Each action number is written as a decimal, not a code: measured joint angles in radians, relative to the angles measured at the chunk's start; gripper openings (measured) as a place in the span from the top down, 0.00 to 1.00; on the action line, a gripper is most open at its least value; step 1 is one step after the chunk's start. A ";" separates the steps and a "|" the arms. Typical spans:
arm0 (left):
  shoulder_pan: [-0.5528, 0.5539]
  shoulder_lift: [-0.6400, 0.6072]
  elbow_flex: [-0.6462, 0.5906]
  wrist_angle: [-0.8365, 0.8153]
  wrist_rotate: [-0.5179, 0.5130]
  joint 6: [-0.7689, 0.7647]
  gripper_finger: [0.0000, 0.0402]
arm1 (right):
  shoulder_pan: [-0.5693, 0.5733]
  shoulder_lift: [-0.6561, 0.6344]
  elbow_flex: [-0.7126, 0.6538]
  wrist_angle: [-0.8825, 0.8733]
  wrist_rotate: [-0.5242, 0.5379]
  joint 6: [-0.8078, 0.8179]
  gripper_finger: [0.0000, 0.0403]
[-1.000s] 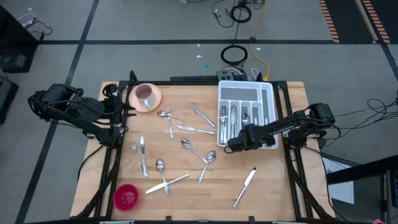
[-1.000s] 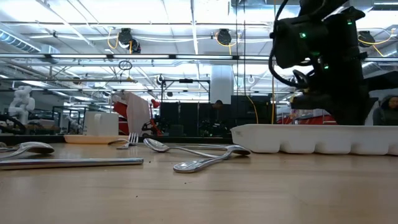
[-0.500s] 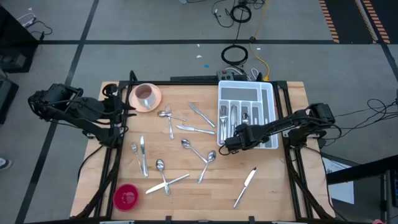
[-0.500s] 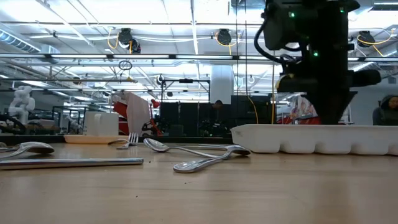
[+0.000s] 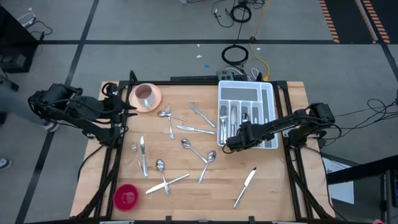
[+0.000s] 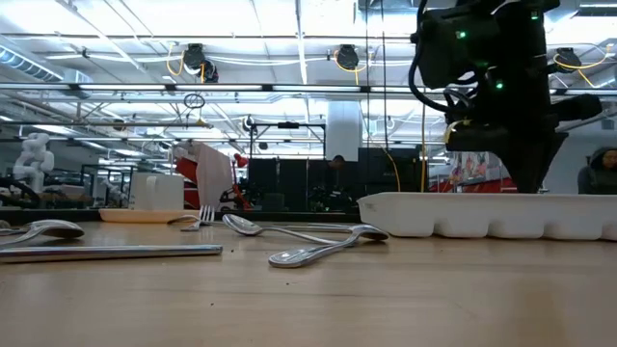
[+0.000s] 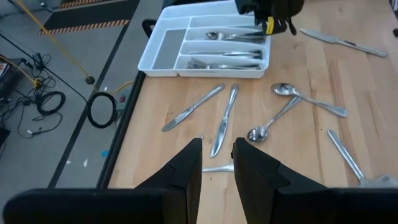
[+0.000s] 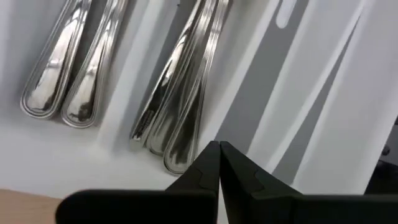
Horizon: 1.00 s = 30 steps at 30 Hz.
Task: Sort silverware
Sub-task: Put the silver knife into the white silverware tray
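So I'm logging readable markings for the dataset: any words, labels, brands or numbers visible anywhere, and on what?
None can be read.
White cutlery tray: no label visible.
Silverware handles in the tray: no stamp legible.
Red and white signs in the room behind: too blurred to read.

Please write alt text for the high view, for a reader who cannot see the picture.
Seen from above, the right gripper, jaws shut and empty, hovers at the near end of a white cutlery tray already holding some silverware. About a dozen forks, spoons and knives lie scattered on the wooden table; the left gripper waits beside a pink cup.
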 joint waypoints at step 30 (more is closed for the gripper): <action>0.000 0.003 0.000 0.007 -0.022 -0.052 0.76 | 0.444 0.051 0.221 0.318 -0.191 -1.120 0.49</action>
